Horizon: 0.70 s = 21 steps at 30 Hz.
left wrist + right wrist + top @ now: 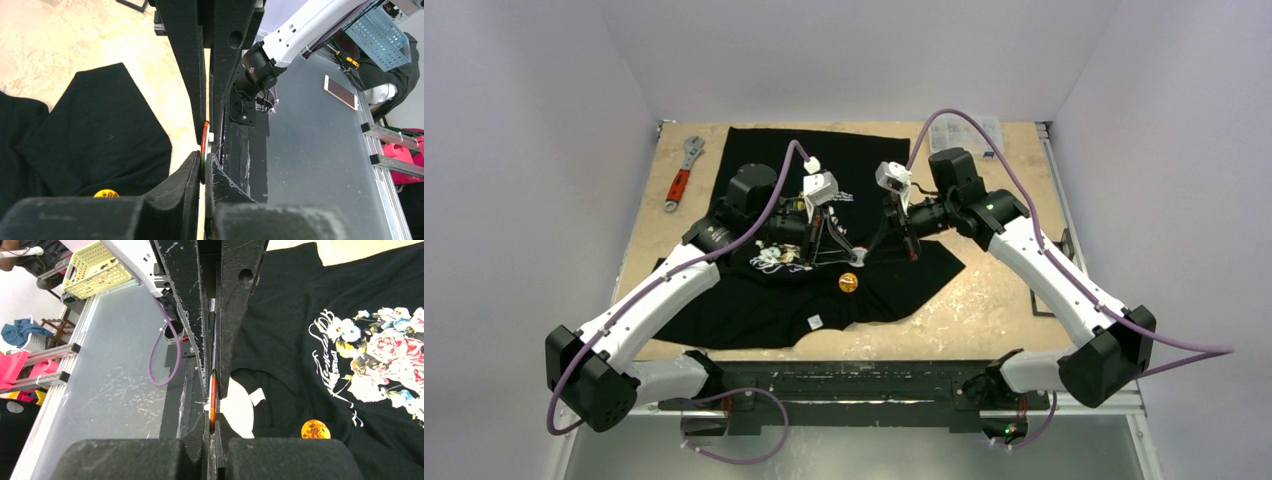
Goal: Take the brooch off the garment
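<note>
The black garment (754, 300) lies flat on the table, rose print and white lettering up (380, 355), with its white neck label (257, 396) near the collar. My left gripper (852, 259) and right gripper (866, 254) meet tip to tip above the shirt's front. Both are shut on one thin orange-rimmed brooch with a white back part, seen edge-on in the left wrist view (205, 134) and in the right wrist view (213, 397). I see no cloth between the fingers. A second round orange brooch (848, 283) lies on the shirt; it shows in both wrist views (105, 193) (315, 429).
A red-handled wrench (680, 178) lies at the table's back left corner. A clear packet (984, 130) sits at the back right. The table's dark front rail (864, 380) runs between the arm bases.
</note>
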Each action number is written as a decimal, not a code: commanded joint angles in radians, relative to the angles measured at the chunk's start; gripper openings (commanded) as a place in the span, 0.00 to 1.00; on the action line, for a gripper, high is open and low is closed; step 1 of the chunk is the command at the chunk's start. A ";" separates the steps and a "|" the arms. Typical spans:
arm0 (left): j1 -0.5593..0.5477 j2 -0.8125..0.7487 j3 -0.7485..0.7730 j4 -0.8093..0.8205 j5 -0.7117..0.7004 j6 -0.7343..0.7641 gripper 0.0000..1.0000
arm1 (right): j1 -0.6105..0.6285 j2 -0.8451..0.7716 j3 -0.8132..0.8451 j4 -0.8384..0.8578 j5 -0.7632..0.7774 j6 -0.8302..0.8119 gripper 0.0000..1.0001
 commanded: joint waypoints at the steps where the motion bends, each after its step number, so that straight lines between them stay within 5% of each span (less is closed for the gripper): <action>1: 0.023 0.028 0.015 0.051 0.014 -0.072 0.00 | -0.002 -0.009 0.043 0.015 -0.017 0.036 0.07; 4: 0.083 0.036 -0.069 0.322 0.064 -0.338 0.00 | -0.022 -0.009 0.033 0.025 -0.011 0.066 0.25; 7: 0.111 0.038 -0.121 0.487 0.072 -0.482 0.00 | -0.044 -0.012 0.022 0.039 -0.015 0.086 0.32; 21: 0.118 0.045 -0.152 0.620 0.076 -0.553 0.00 | -0.122 -0.011 -0.066 0.368 -0.090 0.476 0.39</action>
